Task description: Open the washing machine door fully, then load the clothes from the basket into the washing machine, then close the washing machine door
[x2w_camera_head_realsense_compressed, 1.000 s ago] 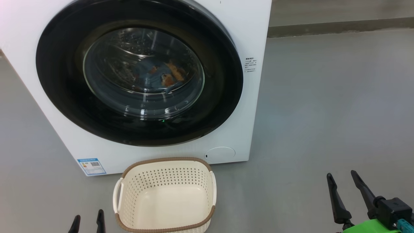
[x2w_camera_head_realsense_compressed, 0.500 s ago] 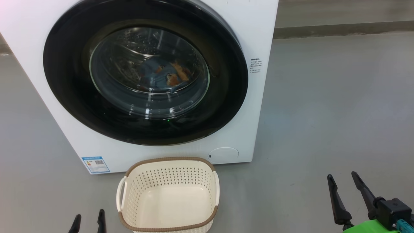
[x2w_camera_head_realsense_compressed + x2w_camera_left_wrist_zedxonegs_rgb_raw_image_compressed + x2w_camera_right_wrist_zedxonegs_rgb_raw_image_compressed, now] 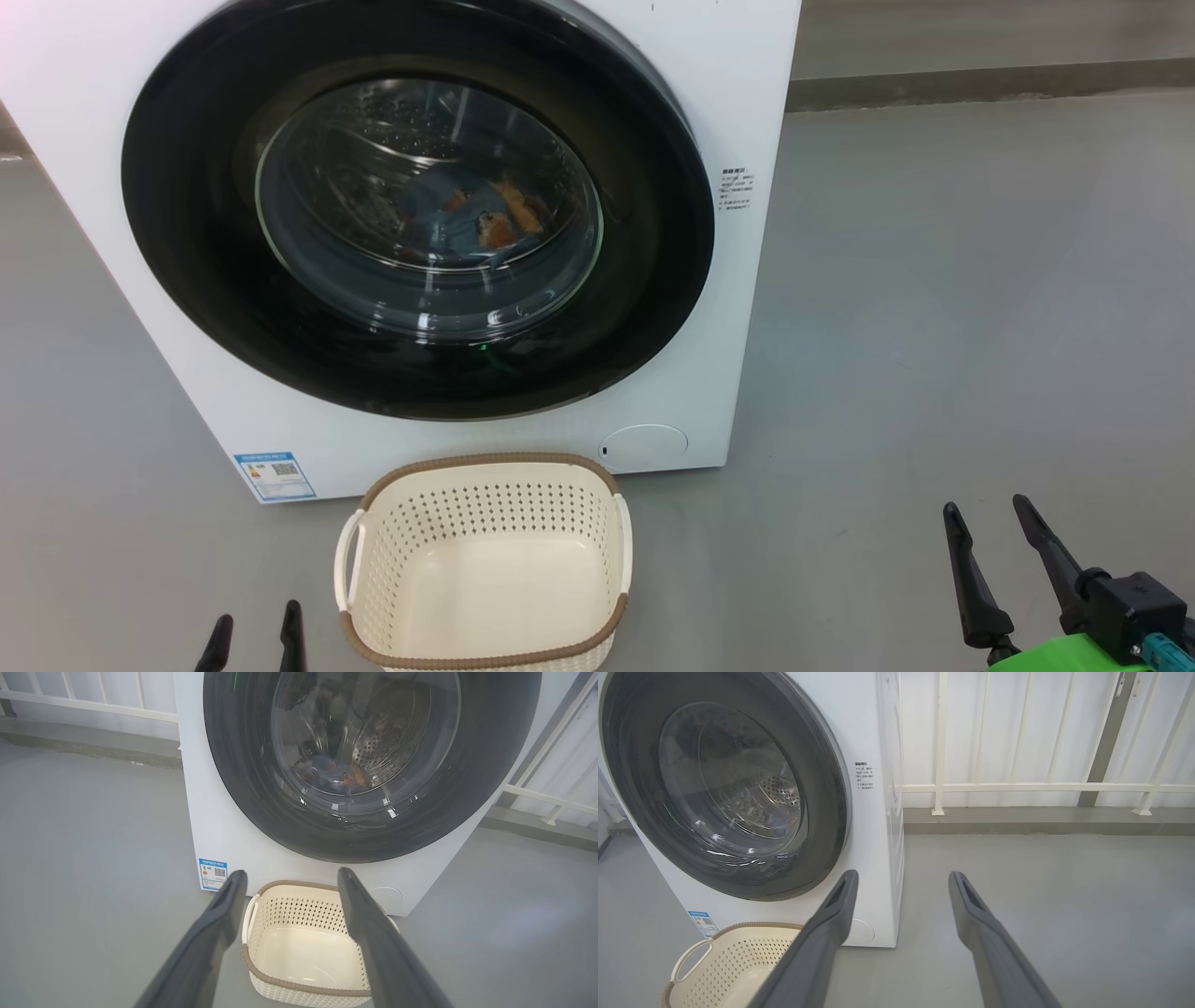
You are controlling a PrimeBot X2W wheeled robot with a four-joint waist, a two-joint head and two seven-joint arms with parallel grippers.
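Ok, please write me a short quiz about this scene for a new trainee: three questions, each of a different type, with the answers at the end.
1. True or false: the basket is empty.
2. Where are the clothes?
A) in the basket
B) in the washing machine, behind the shut washing machine door
C) on the floor
3. Fill in the missing word: the left hand and the right hand both stand ____ and hold nothing.

Key: 1 true; 2 B; 3 open.
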